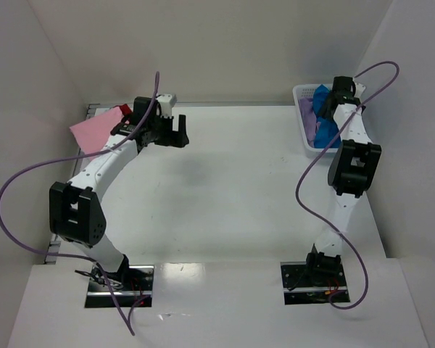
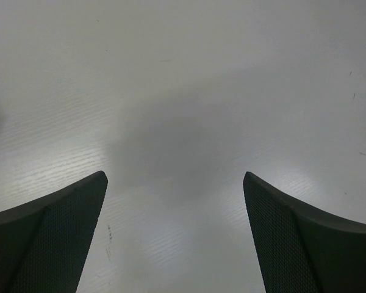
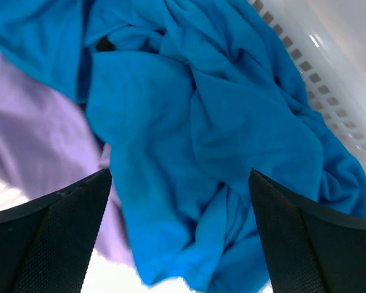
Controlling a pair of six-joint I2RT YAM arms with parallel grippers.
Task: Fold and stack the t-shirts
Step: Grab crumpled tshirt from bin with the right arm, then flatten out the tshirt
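Over white mesh basket [image 3: 329, 79] at far right, your right gripper [image 3: 180, 180] is hovering, fingers spread wide, gripping nothing, above crumpled blue t-shirt [image 3: 195, 122]. Lavender t-shirt [image 3: 30, 134] is lying beside it in the basket. Your left gripper [image 2: 175, 183] is hanging over table [image 2: 171, 73], jaws wide, empty. Pink t-shirt [image 1: 94, 130] is lying at far-left edge, red t-shirt [image 1: 125, 110] peeking behind.

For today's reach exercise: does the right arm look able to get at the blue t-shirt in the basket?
Probably yes: the right claw hangs open just above the blue t-shirt, which lies uppermost in the white basket, with nothing between them.
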